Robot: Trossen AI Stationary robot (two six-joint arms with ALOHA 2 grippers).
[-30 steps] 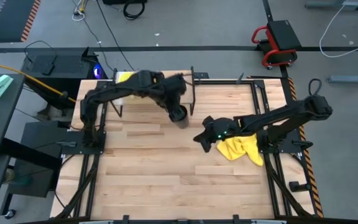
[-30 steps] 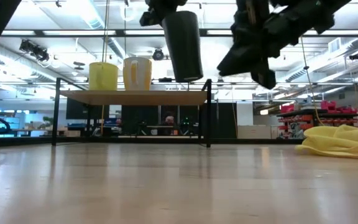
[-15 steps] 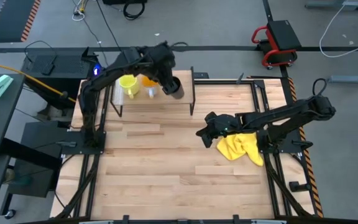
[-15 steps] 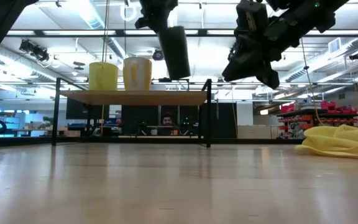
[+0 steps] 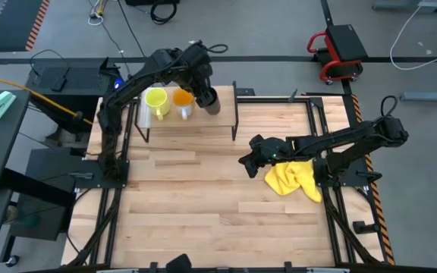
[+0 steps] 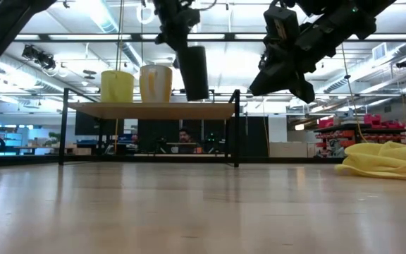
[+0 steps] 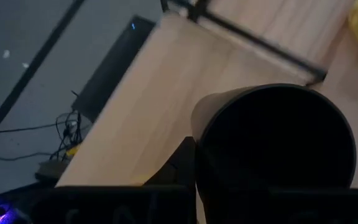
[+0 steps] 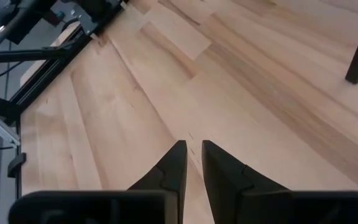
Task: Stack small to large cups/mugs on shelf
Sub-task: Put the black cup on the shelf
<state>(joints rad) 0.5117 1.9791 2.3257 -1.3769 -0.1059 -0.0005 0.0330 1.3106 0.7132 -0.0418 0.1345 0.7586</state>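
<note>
High view, upper centre: shelf [image 5: 226, 105] bearing, left to right, yellow mug [image 5: 155, 101], orange mug [image 5: 182, 98] and black cup [image 5: 209, 99], the last pinched by the left gripper [image 5: 202, 89]. Centre right: right gripper [image 5: 243, 161], fingers nearly together, empty, beside the yellow cloth [image 5: 294, 179].

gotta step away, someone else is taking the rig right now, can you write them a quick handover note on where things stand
Left gripper: shut on the black cup, held above the shelf, right of the two mugs.
Right gripper: nearly shut and empty, hovering over the table beside the yellow cloth.
Done: yellow mug and orange mug stand side by side on the shelf.
Left: set the black cup down next to the orange mug and release.
</note>
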